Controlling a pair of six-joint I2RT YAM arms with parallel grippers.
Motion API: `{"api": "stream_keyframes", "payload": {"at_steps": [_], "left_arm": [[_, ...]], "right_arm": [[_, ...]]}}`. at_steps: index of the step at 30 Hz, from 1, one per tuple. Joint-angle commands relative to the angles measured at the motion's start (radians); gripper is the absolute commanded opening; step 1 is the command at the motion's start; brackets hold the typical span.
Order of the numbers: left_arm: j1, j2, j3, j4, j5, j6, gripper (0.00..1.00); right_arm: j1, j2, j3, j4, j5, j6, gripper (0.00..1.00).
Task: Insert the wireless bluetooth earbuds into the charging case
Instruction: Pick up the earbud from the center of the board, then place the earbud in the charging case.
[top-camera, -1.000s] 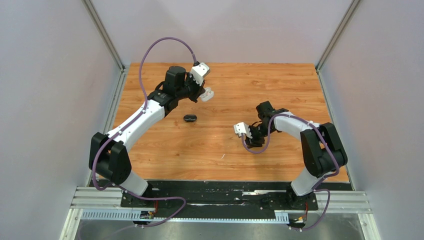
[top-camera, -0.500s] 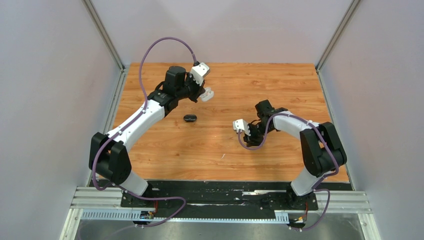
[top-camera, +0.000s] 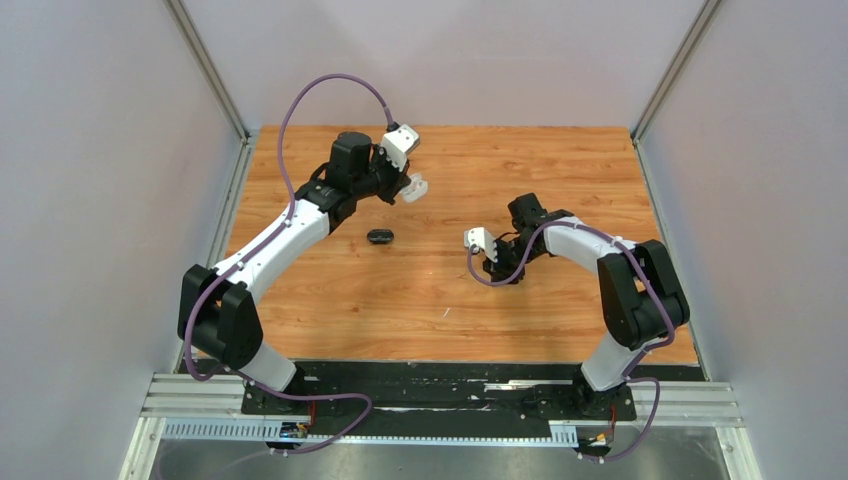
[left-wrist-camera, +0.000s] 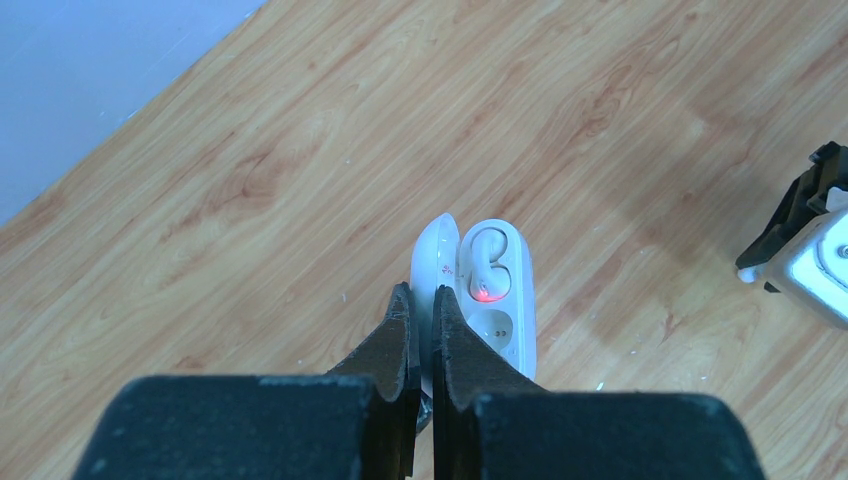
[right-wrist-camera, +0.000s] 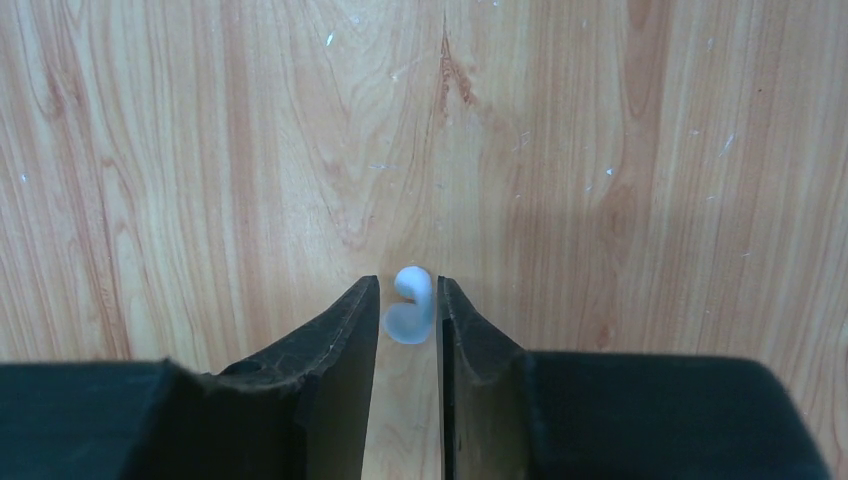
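right gripper (right-wrist-camera: 408, 292) over scuffed wood table (right-wrist-camera: 200, 150) (pale walls (top-camera: 100, 200))

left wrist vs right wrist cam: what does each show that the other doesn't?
Left wrist only: the open white charging case, a seated earbud glowing red, the other slot empty, left fingers pinched on the case. Right wrist only: a clear view of a loose earbud, white, between the right fingers; grip unclear. Both: the wooden table.

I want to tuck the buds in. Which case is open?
The white case, held by the left hand, with one bud inside. The black case lies shut on the table.
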Motion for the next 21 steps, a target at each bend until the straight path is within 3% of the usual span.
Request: {"api": "stream_keyframes", "payload": {"at_steps": [1,4,10,17,21], "left_arm": [[0.004,-0.019,0.008,0.039,0.009,-0.013,0.0],[0.003,-0.016,0.01,0.04,0.013,-0.014,0.0],[0.003,-0.015,0.011,0.034,0.017,-0.005,0.0],[0.004,-0.006,-0.022,0.082,0.107,0.07,0.0],[0.003,0.043,0.027,0.106,0.228,0.085,0.0]], "right_arm": [[0.005,0.01,0.035,0.001,-0.004,0.028,0.23],[0.004,0.014,0.039,-0.01,-0.001,0.038,0.19],[0.003,-0.013,0.085,-0.066,-0.004,0.052,0.01],[-0.026,-0.088,0.377,-0.333,-0.221,-0.022,0.0],[-0.026,-0.109,0.553,-0.365,-0.343,-0.044,0.0]]}}
